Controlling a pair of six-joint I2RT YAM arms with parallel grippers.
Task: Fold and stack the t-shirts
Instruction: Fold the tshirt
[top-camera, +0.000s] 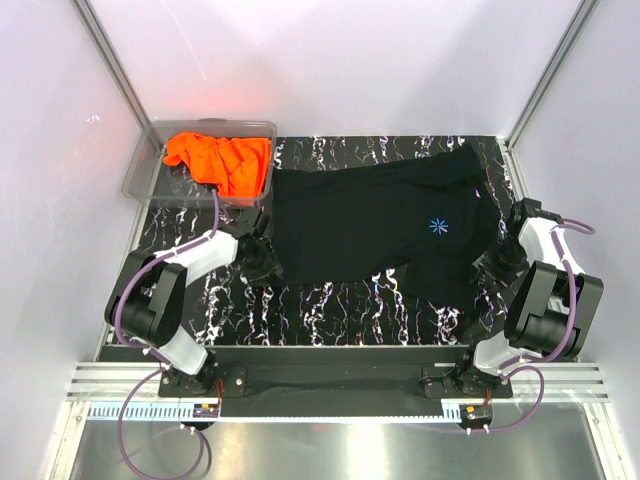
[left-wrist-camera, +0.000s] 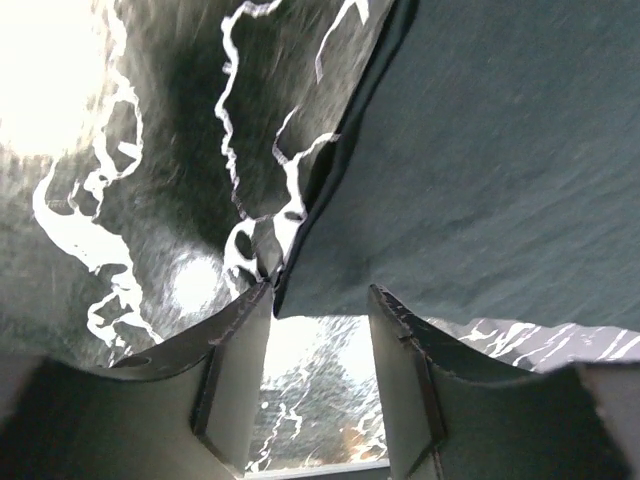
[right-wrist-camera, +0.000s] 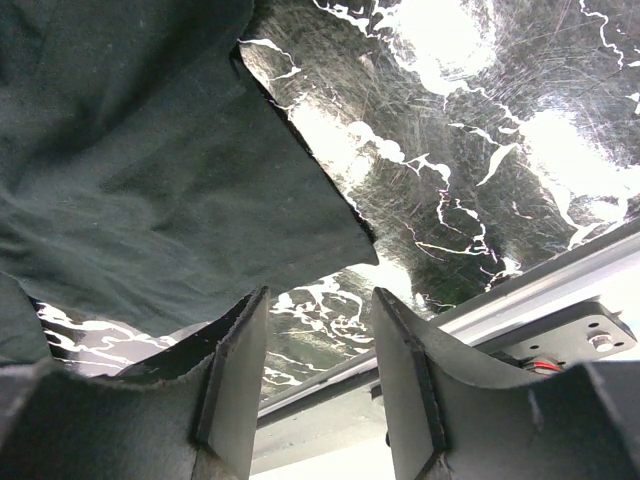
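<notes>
Bright, even light from overhead fills the top view, and the orange t-shirt (top-camera: 220, 160) tints the white wall (top-camera: 230, 100) behind it reddish. The glossy marbled table (left-wrist-camera: 50, 70) flares white in both wrist views (worst in the left one's upper corner). The black t-shirt (top-camera: 370, 225) reads nearly flat, its folds faint.
</notes>
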